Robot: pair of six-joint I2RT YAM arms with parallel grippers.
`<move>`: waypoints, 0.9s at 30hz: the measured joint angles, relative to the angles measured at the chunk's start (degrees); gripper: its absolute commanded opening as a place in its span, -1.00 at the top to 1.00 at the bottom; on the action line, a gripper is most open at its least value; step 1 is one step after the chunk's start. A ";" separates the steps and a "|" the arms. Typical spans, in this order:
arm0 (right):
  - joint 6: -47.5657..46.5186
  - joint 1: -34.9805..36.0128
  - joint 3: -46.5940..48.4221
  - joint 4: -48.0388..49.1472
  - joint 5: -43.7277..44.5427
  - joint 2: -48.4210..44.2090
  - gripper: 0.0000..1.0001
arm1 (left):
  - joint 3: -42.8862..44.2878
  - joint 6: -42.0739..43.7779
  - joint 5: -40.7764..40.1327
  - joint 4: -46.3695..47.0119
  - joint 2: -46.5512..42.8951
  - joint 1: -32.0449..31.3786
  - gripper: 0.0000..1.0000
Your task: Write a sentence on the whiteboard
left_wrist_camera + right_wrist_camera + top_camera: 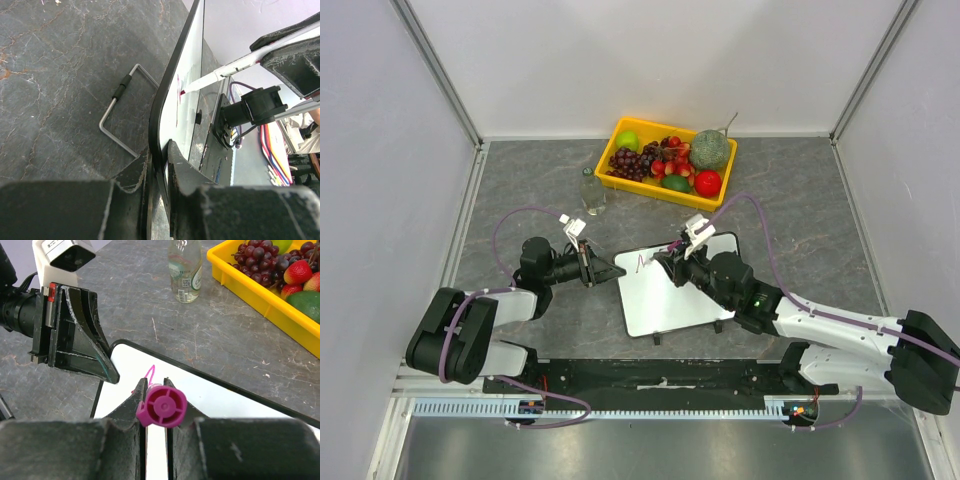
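The whiteboard [670, 295] stands at a slant on the grey table in the middle of the top view, white with a thin black rim. My left gripper [616, 271] is shut on its left edge; the left wrist view shows the rim [167, 107] pinched between the jaws. My right gripper [672, 256] is shut on a magenta marker [161, 406], tip down near the board's upper left corner. A short magenta stroke [150, 374], the start of the sentence, shows just beyond the fingers. It also shows in the left wrist view [178, 92], with the marker's white barrel [220, 74] touching it.
A yellow tray [620, 181] of fruit stands at the back, with grapes, strawberries, a melon and an avocado. A small clear bottle [591, 190] stands left of it. A bent metal wire stand [117, 107] lies on the table under the board's edge.
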 measured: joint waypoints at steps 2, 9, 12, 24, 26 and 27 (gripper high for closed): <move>-0.02 0.00 0.13 0.00 0.63 0.00 1.00 | 0.00 0.00 -0.02 -0.09 -0.11 0.00 0.96; -0.26 0.00 0.98 0.04 2.32 0.24 1.00 | -0.07 0.00 0.00 -0.26 -0.48 -0.02 0.96; -0.37 0.00 1.40 -0.02 3.08 0.35 1.00 | -0.13 0.00 0.00 -0.24 -0.61 -0.02 0.96; -0.96 0.00 2.10 -0.42 4.92 0.39 1.00 | -0.13 0.02 -0.02 -0.66 -0.96 -0.02 0.96; -0.94 0.00 2.10 -0.50 4.81 0.37 1.00 | -0.13 0.02 -0.02 -0.66 -0.96 -0.02 0.96; -0.94 0.00 2.10 -0.59 4.70 0.33 1.00 | -0.13 0.02 -0.02 -0.66 -0.96 -0.02 0.96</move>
